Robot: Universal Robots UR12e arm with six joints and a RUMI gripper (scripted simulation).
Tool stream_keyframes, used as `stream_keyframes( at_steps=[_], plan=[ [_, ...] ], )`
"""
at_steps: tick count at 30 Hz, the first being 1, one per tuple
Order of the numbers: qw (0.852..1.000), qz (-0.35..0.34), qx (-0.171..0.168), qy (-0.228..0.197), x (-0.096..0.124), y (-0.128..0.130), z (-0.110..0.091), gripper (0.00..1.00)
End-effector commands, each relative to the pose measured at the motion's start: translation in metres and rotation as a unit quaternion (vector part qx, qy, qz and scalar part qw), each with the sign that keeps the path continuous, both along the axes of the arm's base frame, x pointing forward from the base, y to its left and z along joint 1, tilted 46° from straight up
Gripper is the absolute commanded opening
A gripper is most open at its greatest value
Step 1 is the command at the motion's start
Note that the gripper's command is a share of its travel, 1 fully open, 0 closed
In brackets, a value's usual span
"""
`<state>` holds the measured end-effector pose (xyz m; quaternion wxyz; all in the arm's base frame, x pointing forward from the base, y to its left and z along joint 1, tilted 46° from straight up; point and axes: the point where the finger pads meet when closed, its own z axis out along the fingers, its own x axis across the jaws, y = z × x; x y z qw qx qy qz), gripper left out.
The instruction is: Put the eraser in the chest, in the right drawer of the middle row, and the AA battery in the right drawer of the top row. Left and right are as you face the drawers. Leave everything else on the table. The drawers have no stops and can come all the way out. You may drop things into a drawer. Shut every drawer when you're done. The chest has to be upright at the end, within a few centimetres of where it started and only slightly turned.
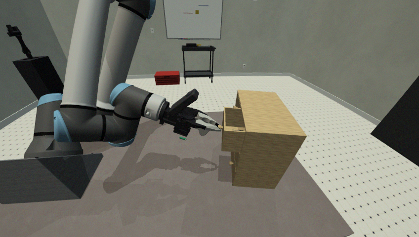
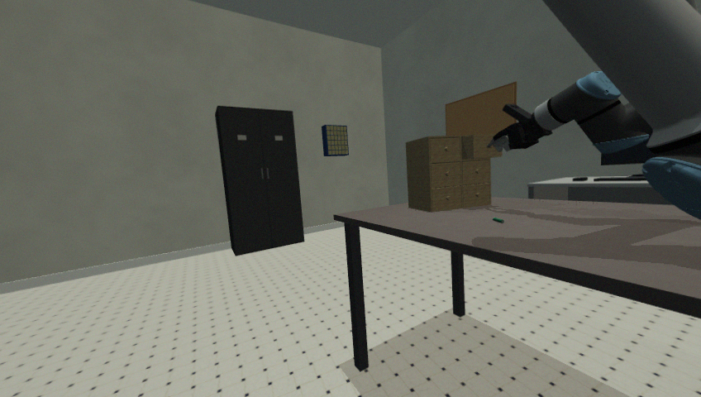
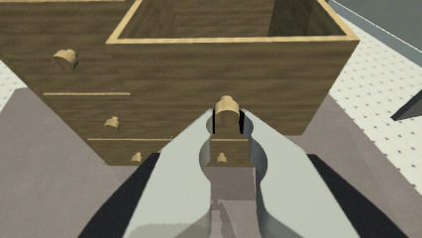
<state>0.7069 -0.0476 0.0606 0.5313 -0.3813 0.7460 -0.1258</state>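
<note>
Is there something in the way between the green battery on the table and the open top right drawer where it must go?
Nothing visible blocks it. The top right drawer is pulled out and looks bare inside. The gripper is shut on that drawer's knob, so it must release before fetching the battery.

A large white whiteboard [image 1: 192,19] hangs on the grey back wall. Below it stands a black metal cart [image 1: 184,62] with two shelves, and a red plastic box [image 1: 167,77] lies on the floor just beside the cart. A tall black cabinet [image 2: 259,179] with two doors stands against the side wall. Near it, a small blue-framed square panel [image 2: 335,140] with a yellow grid hangs on the wall. A brown cork board [image 2: 479,105] hangs on the far wall. The floor [image 2: 147,324] has white tiles with dark dots.
</note>
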Motion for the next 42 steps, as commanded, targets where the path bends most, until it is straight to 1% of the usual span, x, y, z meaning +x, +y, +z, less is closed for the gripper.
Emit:
stream_keyframes(
  at_steps=[1,42],
  plan=[
    [1.0,0.0,0.0,0.0,0.002,-0.001,0.0,0.07],
    [1.0,0.0,0.0,0.0,0.023,-0.001,-0.004,0.07]
  ],
)
